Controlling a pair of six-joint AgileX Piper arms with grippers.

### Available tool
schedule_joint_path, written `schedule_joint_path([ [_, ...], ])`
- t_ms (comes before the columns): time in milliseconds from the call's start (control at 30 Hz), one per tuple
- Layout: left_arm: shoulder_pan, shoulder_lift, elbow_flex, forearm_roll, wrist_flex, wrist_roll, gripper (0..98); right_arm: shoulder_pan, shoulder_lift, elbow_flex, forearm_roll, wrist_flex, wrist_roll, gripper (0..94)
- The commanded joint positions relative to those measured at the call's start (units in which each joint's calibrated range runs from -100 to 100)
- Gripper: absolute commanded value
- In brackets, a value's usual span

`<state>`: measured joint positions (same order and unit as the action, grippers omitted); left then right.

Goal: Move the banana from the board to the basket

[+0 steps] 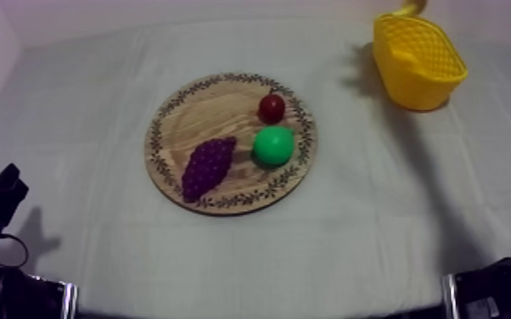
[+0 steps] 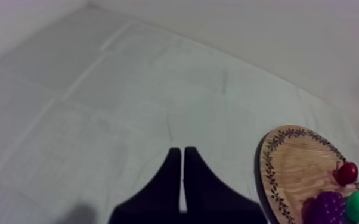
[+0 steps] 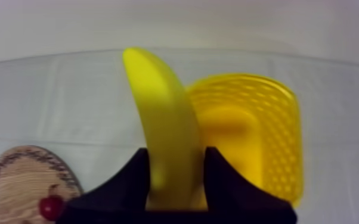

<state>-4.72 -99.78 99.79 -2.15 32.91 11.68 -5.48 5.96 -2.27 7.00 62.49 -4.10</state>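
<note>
Your right pincer [image 3: 176, 193] is closed on the banana [image 3: 158, 101], with one black finger pressed to each side near its gripped end. The banana's long axis runs straight out ahead of the fingers. Its free tip points away from the pincer and curves slightly toward the side where the board [image 3: 15, 179] lies. The yellow basket [image 3: 265, 131] sits just beyond the banana, ahead of the pincer. Your left pincer [image 2: 183, 179] hangs over bare cloth [image 2: 128, 107] beside the board, its fingers pressed together on nothing.
</note>
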Motion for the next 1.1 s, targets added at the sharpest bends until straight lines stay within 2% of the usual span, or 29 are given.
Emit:
schedule_joint_path([
  [0,-0.02,-0.05,-0.01,-0.03,0.0,0.0,0.1,3.28,-0.56,6.69,0.76,-2.39,-0.05,27.7],
  [133,-0.02,-0.05,-0.01,-0.03,0.0,0.01,0.1,4.94,-0.78,13.53,2.16,-6.48,-0.94,28.3],
  [367,-0.02,-0.05,-0.01,-0.03,0.0,-0.01,0.1,7.47,1.82,17.35,2.05,-11.24,-0.26,28.8],
  [933,-0.02,-0.05,-0.01,-0.03,0.0,0.0,0.1,8.25,14.81,7.81,1.72,-14.52,1.06,29.7],
  [1067,-0.02,-0.05,-0.01,-0.03,0.0,-0.01,0.1,7.74,17.2,6.28,2.28,-15.14,0.2,33.2],
])
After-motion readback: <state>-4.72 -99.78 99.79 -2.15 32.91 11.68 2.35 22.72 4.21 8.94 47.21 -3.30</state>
